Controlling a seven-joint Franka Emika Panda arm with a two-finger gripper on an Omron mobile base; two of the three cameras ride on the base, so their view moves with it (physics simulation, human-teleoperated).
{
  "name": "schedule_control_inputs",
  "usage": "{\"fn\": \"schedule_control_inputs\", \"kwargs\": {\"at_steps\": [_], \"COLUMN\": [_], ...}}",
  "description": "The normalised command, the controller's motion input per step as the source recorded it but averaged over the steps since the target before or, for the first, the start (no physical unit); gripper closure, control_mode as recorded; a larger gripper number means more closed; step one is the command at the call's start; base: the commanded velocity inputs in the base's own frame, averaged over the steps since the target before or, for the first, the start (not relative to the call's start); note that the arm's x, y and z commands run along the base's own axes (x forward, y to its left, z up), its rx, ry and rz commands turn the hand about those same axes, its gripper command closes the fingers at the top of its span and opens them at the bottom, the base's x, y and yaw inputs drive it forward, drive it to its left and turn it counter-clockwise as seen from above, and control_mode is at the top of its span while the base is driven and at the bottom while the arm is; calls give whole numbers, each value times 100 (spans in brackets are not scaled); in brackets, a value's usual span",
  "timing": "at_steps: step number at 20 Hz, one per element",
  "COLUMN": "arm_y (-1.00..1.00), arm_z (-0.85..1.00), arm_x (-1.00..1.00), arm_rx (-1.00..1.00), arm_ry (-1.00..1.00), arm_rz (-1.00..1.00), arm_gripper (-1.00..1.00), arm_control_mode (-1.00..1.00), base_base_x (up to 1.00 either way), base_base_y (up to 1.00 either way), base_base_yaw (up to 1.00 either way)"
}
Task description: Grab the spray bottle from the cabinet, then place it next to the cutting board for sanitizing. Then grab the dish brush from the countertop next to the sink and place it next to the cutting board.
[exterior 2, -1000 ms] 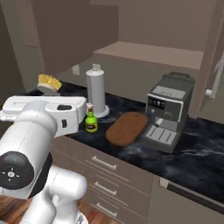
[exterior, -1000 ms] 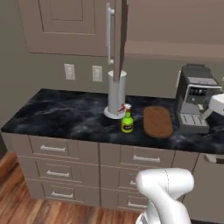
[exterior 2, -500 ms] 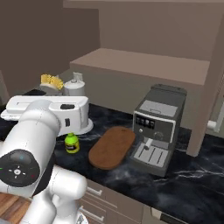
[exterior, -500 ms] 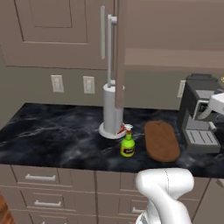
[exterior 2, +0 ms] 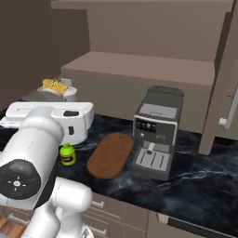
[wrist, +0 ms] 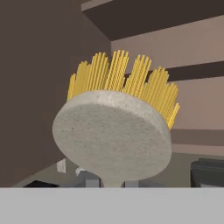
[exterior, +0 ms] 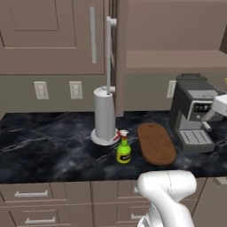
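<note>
The dish brush [wrist: 113,135] fills the hand view, its pale round head and yellow bristles close up and its handle running down toward the fingers. My gripper [exterior 2: 59,95] is shut on the dish brush [exterior 2: 55,86], raised above the countertop [exterior 2: 209,172] to the left of the cutting board [exterior 2: 110,155]. The lime-green spray bottle [exterior: 123,148] stands upright on the countertop [exterior: 44,142], just left of the dark oval cutting board [exterior: 155,142]. Above them the cabinet [exterior: 177,57] is open, with a bare shelf.
A grey coffee machine [exterior: 195,113] stands right of the board. A paper towel holder [exterior: 105,116] stands behind the bottle. The cabinet's open door [exterior 2: 228,93] juts out at the right. Wall outlets [exterior: 41,90] sit above the counter's left part, and drawers run below.
Both base views have shifted as the base drove along the counter, bringing the board and coffee machine closer. The brush stays in my shut gripper.
</note>
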Motion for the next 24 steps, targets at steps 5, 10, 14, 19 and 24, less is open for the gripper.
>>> {"fn": "schedule_control_inputs", "kwargs": {"at_steps": [5, 10, 14, 19, 24], "arm_y": [0, 0, 28, 56, 39], "arm_z": [0, 0, -30, -53, -58], "arm_x": [0, 0, 1, 42, 75], "arm_rx": [0, 0, -1, -5, -1], "arm_ry": [0, 0, 29, 50, 44], "arm_rz": [0, 0, 5, 2, 0], "arm_gripper": [100, 100, 100, 100, 100], "arm_control_mode": [100, 100, -100, -100, -100], "base_base_x": [42, 29, 1, 0, 0], "base_base_y": [20, 5, 3, 0, 0], "base_base_yaw": [-12, 0, 0, 0, 0]}}
